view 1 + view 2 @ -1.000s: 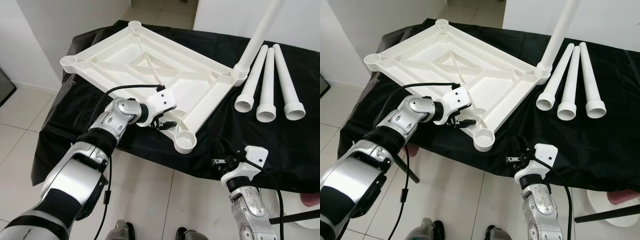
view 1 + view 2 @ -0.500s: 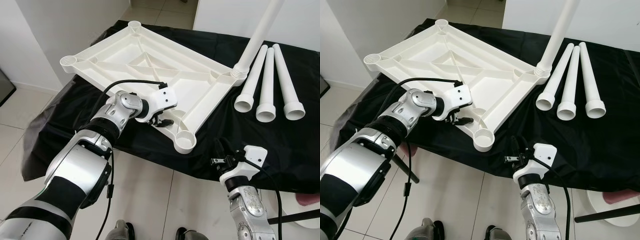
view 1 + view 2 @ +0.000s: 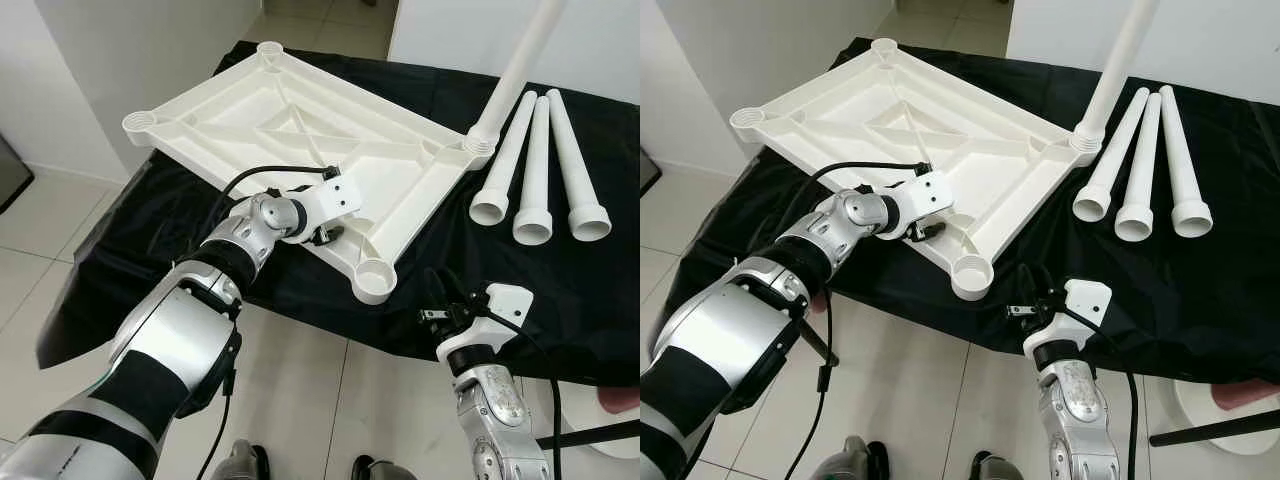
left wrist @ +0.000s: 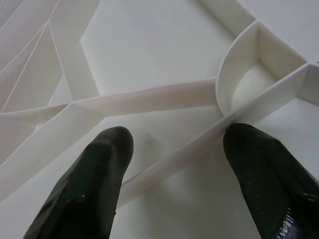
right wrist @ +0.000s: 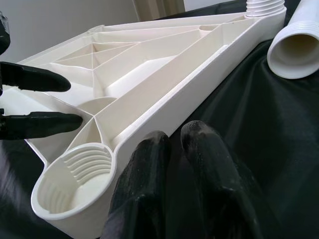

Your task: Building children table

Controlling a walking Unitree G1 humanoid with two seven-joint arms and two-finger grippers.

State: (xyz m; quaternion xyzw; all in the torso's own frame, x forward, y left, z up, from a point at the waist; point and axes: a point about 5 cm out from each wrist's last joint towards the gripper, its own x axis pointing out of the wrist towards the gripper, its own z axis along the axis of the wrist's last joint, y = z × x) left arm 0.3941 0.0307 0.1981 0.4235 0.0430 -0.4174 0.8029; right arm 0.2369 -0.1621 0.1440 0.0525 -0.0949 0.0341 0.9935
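The big white table top (image 3: 300,130) is lying upside down on the black cloth (image 3: 560,280), with one leg (image 3: 520,70) already standing in its right corner. Three more legs (image 3: 540,170) are lying beside it. The left gripper (image 4: 174,174) is reaching in with fingers wide around a thin rib; it should squeeze gently. The right gripper (image 5: 182,169) is waiting near the empty socket (image 5: 75,184), fingers together.
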